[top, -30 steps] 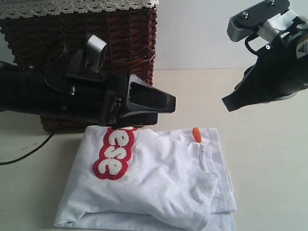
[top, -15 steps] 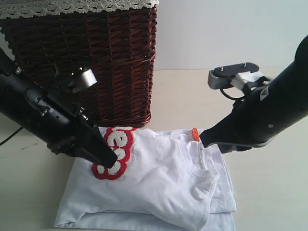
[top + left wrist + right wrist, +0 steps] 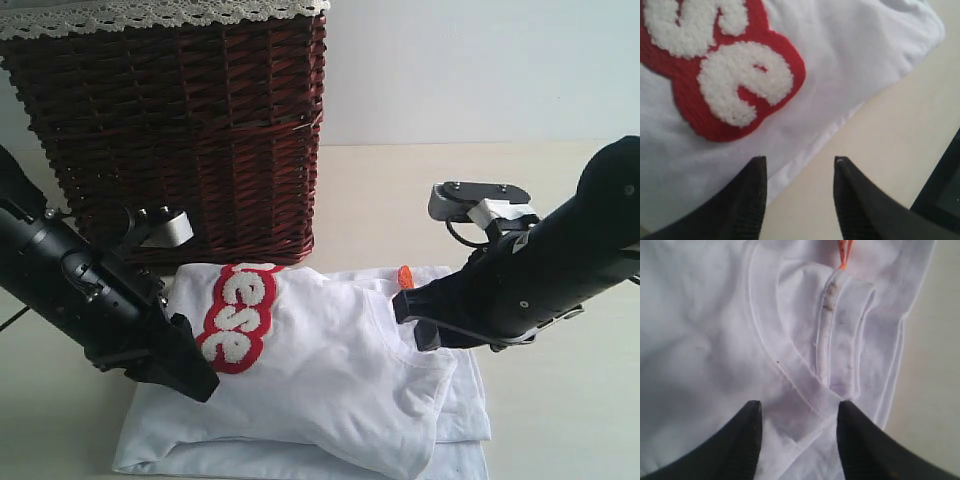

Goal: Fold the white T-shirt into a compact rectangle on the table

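One white T-shirt (image 3: pixel 330 370), one wicker basket (image 3: pixel 180 130), one table (image 3: pixel 560 420), two hands, left hand (image 3: pixel 799 165), right hand (image 3: pixel 797 407)

light: bright, even | shadows: soft (faint) | focus: wrist views slightly blurred

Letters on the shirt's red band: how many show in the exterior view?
3: first letter nearest the basket, middle letter, last letter by the left fingers. More may be hidden under the fold.
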You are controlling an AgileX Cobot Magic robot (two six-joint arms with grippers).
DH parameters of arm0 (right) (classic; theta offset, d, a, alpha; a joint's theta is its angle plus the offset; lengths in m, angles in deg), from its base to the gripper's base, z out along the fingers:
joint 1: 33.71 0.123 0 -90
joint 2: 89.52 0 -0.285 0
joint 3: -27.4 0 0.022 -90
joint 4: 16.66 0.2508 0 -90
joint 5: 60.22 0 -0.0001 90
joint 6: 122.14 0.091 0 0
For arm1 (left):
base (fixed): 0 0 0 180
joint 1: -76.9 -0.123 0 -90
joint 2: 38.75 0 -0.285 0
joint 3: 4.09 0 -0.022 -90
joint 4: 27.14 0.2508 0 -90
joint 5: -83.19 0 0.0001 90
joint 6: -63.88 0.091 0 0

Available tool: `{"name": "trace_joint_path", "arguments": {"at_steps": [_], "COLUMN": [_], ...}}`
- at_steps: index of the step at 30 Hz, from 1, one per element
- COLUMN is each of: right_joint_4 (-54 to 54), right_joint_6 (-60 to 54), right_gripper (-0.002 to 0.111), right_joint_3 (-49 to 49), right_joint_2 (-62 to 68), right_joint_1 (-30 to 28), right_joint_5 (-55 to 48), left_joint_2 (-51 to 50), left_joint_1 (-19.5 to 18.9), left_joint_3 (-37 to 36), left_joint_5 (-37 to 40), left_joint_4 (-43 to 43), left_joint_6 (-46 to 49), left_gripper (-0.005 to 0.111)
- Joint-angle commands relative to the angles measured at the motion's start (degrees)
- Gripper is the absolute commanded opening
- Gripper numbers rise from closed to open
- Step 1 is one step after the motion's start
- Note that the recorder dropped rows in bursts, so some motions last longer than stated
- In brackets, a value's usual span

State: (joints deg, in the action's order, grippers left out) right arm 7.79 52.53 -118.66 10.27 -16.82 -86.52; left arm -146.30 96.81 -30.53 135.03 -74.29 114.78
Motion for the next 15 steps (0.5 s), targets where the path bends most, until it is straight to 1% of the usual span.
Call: {"name": "trace_joint_path", "arguments": {"at_steps": [1, 7, 9, 11, 13, 14, 15], "right_joint_4": [-0.74, 0.53, 0.94, 1.81, 2.98, 3.92, 4.32], "right_joint_6": [-0.61, -0.51, -0.62, -0.91, -2.91, -4.93, -5.95], "right_gripper": [0.047, 0.047, 0.044, 0.033, 0.017, 0.007, 0.000], "right_joint_3": [0.13, 0.13, 0.13, 0.13, -0.02, -0.11, -0.42], "right_joint_2": [3.80, 8.58, 9.71, 10.53, 10.82, 10.82, 10.82], "right_joint_1": [0.01, 0.01, 0.01, 0.01, 0.01, 0.01, 0.01], "right_joint_5": [2.14, 4.84, 5.60, 6.56, 6.72, 7.00, 7.00], "left_joint_2": [-2.71, -4.34, -4.34, -4.42, -4.53, -4.57, -4.71], "left_joint_1": [0.08, 0.08, 0.08, 0.08, 0.08, 0.08, 0.08], "left_joint_3": [-0.15, -0.15, -0.15, -0.15, -0.15, -0.15, -0.15], "left_joint_5": [-0.78, -0.67, -0.67, -0.67, -0.67, -0.67, -0.67], "left_joint_4": [-1.40, -1.62, -2.31, -3.11, -3.37, -3.26, -3.26], "left_joint_6": [0.87, 1.12, 1.12, 1.12, 1.12, 1.12, 1.12], "left_gripper": [0.043, 0.043, 0.043, 0.043, 0.043, 0.042, 0.042]}}
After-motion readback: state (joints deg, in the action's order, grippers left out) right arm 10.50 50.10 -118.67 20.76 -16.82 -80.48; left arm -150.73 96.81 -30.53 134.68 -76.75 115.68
